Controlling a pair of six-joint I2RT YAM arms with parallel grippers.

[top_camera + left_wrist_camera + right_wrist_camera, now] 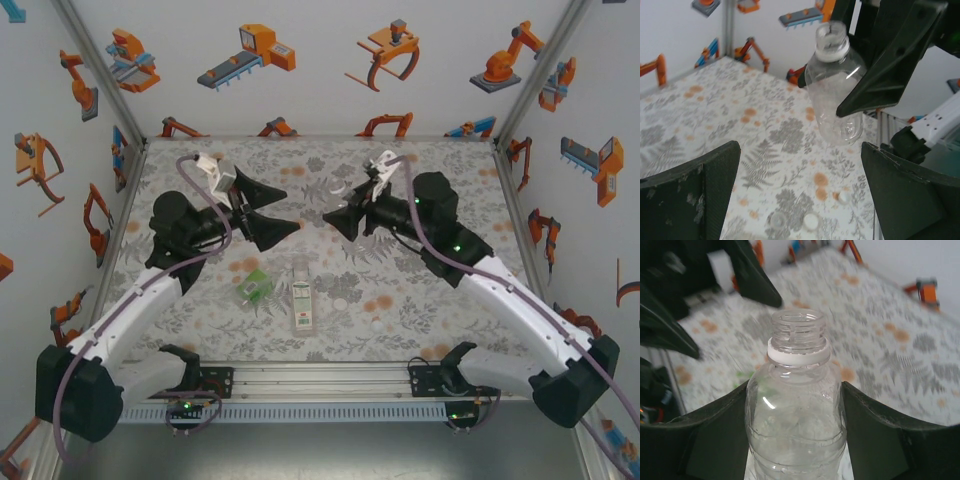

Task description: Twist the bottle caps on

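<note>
Right wrist: clear, open-mouthed bottle [795, 412]

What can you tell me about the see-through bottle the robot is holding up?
The clear bottle is see-through plastic with ridges round its body, and it looks empty. Its mouth is open with no cap on, so the screw threads show, with a white ring just beneath them. It sits roughly upright, a bit tilted, in the air above the flowery table. The right gripper squeezes its body between two black fingers.
</note>
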